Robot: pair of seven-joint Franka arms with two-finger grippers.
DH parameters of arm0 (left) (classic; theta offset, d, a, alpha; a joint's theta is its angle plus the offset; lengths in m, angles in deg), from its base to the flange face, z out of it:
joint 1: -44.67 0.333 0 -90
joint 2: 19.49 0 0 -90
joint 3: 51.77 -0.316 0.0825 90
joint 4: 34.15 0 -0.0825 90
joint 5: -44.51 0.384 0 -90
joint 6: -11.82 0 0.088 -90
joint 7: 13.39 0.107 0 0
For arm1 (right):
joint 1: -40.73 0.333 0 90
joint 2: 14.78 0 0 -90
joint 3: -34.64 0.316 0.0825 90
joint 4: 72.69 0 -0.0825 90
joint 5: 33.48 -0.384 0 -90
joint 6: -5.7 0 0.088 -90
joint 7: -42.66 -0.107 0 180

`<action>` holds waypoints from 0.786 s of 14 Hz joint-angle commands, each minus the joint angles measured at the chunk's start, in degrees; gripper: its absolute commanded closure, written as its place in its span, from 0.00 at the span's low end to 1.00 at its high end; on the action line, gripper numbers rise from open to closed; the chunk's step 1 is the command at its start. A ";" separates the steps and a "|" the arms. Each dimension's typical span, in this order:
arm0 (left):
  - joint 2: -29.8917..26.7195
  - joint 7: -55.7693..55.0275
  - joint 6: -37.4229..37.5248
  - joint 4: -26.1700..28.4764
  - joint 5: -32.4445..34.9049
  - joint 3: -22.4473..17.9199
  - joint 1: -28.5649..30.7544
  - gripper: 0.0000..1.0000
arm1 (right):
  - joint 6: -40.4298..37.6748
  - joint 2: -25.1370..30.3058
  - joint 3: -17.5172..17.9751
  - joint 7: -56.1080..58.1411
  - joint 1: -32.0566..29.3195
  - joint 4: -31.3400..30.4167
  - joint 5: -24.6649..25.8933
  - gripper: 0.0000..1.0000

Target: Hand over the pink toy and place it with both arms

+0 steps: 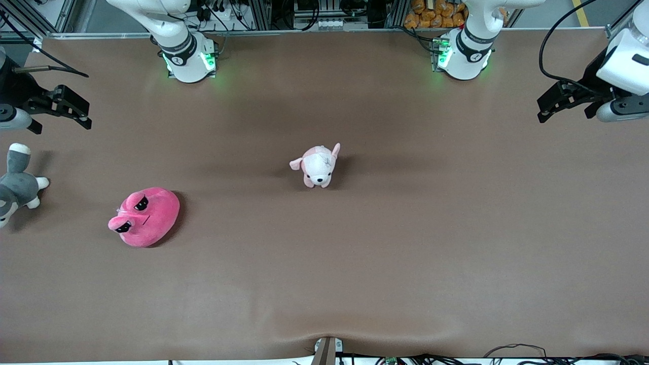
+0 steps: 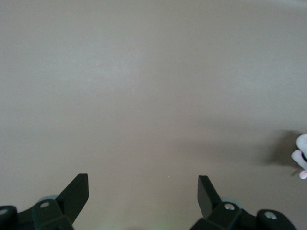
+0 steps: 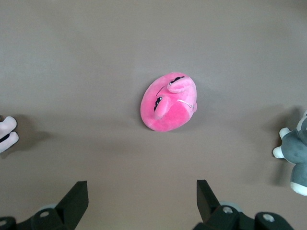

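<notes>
The pink toy [image 1: 144,217], a round hot-pink plush with black sleepy eyes, lies on the brown table toward the right arm's end. It also shows in the right wrist view [image 3: 169,103]. My right gripper [image 1: 85,115] hangs open and empty over the table edge at that end, apart from the toy; its open fingers frame bare table in the right wrist view [image 3: 142,191]. My left gripper [image 1: 542,110] hangs open and empty over the left arm's end of the table, with only bare table between its fingers [image 2: 143,187].
A small pale pink-and-white puppy plush [image 1: 318,165] stands at the table's middle; a bit of it shows in the left wrist view [image 2: 301,155]. A grey-and-white plush animal [image 1: 15,185] lies at the right arm's end, beside the pink toy [image 3: 295,153].
</notes>
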 commanded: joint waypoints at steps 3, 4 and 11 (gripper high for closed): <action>0.60 1.32 0.97 -1.73 -1.04 -0.37 -0.36 0.00 | -0.27 -0.16 0.09 0.67 0.80 0.77 0.07 0.00; 0.95 1.32 1.06 -1.82 -1.13 -0.37 -0.18 0.00 | -0.27 -0.07 0.09 0.67 0.81 0.77 0.07 0.00; 2.27 1.50 1.15 -1.82 -1.74 -0.37 0.35 0.00 | -0.27 -0.16 0.00 0.67 0.37 0.69 0.07 0.00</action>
